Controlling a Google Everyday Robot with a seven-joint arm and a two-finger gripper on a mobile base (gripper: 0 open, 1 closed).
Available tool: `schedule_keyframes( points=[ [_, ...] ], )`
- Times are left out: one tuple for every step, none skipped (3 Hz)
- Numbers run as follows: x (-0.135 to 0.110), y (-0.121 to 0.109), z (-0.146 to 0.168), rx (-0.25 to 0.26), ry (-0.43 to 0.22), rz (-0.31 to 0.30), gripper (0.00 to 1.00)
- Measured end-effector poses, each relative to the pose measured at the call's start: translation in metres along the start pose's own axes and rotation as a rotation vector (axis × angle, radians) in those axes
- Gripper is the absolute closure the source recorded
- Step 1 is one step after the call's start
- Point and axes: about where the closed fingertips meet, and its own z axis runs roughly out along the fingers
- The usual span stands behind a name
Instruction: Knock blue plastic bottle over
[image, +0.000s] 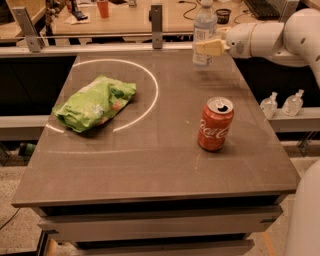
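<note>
The blue plastic bottle (203, 31) is held upright above the far edge of the brown table (150, 160), right of centre. It is clear and pale bluish, with a whitish label bearing a small dark square. My gripper (208, 48) reaches in from the right on a white arm (272, 37). Its cream tip lies against the lower right side of the bottle, in front of it. My gripper holds the bottle.
A red Coca-Cola can (215, 124) stands upright on the right half of the table. A green chip bag (94, 103) lies at the left inside a white circle line. Two tiny clear bottles (282, 104) stand on a ledge off the table's right.
</note>
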Motion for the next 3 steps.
schedule_keyframes(
  points=[
    [-0.026, 0.015, -0.021, -0.020, 0.110, -0.142, 1.00],
    [-0.033, 0.034, -0.036, -0.056, 0.323, -0.384, 1.00],
    [-0.022, 0.037, -0.049, -0.088, 0.523, -0.619, 1.00]
  ],
)
